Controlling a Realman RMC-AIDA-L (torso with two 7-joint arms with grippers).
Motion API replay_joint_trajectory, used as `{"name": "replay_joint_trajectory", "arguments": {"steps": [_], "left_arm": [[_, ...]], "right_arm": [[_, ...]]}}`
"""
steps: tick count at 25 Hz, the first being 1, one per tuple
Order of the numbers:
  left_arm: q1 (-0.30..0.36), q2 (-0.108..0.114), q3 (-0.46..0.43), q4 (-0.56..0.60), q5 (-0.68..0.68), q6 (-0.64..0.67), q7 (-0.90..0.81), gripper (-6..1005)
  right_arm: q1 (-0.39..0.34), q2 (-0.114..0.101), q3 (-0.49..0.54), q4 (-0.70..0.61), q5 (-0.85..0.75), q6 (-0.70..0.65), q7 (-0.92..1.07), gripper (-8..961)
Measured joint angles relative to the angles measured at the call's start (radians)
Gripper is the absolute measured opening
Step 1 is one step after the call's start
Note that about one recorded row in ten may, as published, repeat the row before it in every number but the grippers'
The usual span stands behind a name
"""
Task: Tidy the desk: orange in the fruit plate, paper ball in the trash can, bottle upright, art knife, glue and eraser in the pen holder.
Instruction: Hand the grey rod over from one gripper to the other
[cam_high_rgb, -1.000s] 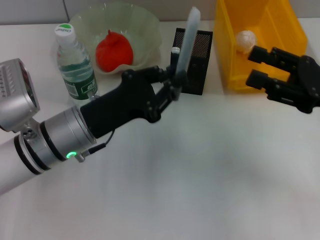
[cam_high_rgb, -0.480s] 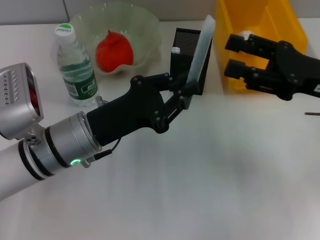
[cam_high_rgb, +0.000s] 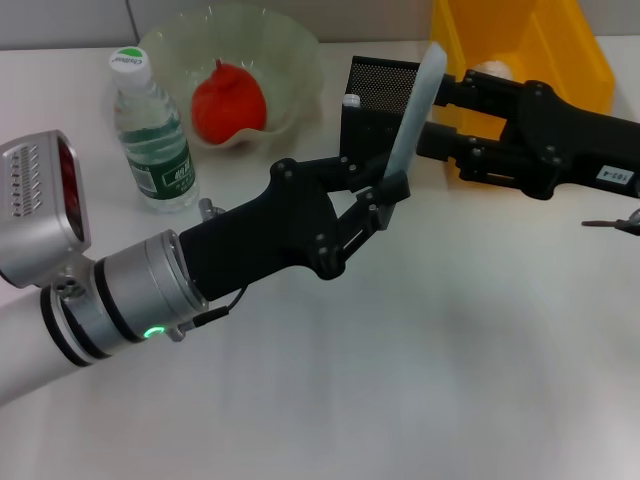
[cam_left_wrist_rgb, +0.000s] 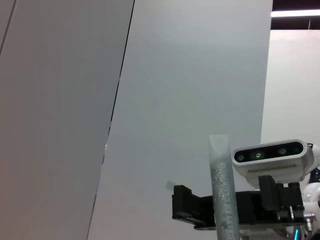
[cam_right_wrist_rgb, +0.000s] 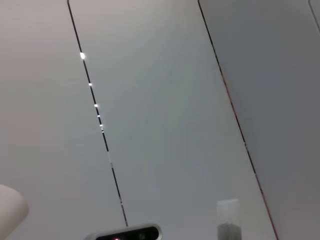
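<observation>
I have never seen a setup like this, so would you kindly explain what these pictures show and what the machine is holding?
This is a two-armed robot tidying a white desk. The wide picture comes from a camera on its head; the other two come from cameras on its wrists, here pointing mostly at walls. The left gripper has its jaws shut on a pale, flat glue tube, also seen in the left wrist view, just in front of the black mesh pen holder. The right gripper reaches toward it with jaws open. Behind, an orange sits in a green bowl, a water bottle stands upright, and a paper ball lies in the yellow bin.
</observation>
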Motion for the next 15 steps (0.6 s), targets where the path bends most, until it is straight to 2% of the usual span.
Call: {"name": "replay_joint_trajectory", "arguments": {"steps": [10,15], "left_arm": [[0.005,0.000,0.001,-0.001,0.013,0.004,0.002,272],[0.006,0.000,0.000,-0.001,0.022,0.005,0.002,280]], "right_arm": [[0.003,0.009,-0.023,-0.002,0.000,0.000,0.008,678],[0.004,0.012,-0.023,-0.002,0.000,0.000,0.009,500]]}}
